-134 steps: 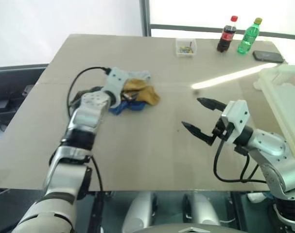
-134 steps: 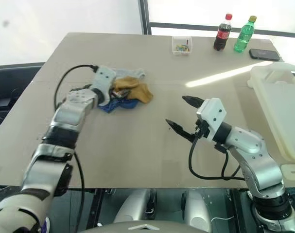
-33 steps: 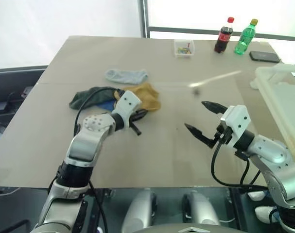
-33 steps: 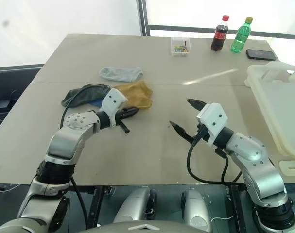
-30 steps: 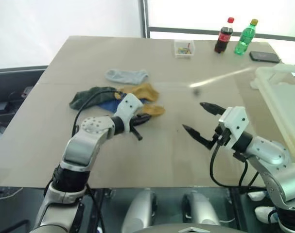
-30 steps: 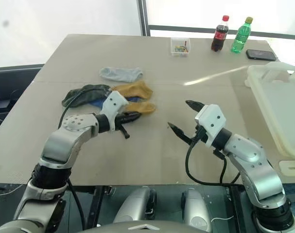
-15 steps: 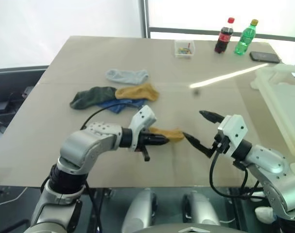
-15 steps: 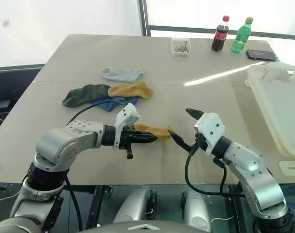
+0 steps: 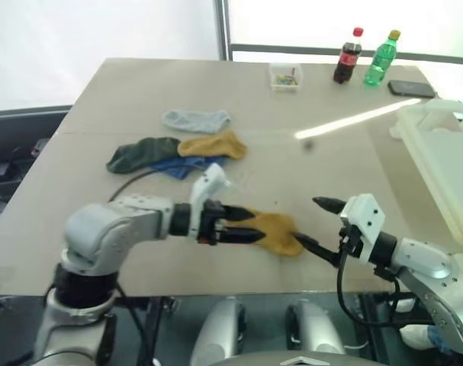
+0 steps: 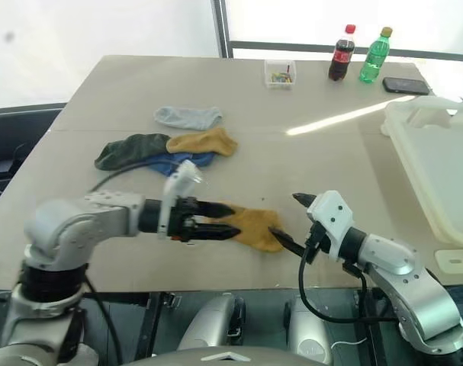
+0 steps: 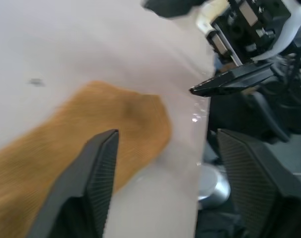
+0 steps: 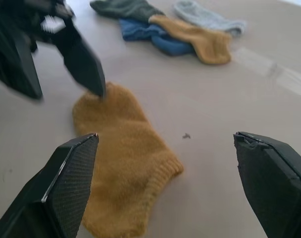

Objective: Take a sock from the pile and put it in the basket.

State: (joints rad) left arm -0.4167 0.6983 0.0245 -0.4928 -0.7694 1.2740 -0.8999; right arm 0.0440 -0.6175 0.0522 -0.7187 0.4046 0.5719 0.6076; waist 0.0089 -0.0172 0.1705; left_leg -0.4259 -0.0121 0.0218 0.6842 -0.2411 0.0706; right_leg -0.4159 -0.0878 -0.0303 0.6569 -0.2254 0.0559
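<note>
Cropped by the frame edge: large white plastic basket (image 9: 445, 164); small clear box's (image 9: 284, 75) contents unreadable.

Both arms are built from rounded silver-grey metallic shells joined by black ring joints. Each wrist ends in a blocky white plastic housing, from which two tapering black fingers project. The left gripper (image 9: 242, 229) has slim pointed black fingers; the right gripper (image 9: 316, 225) has the same, their inner faces covered in a fine cross-hatched texture in the wrist views. A thin black cable loops out beside each forearm, at about 6 o'clock under the right wrist.
</note>
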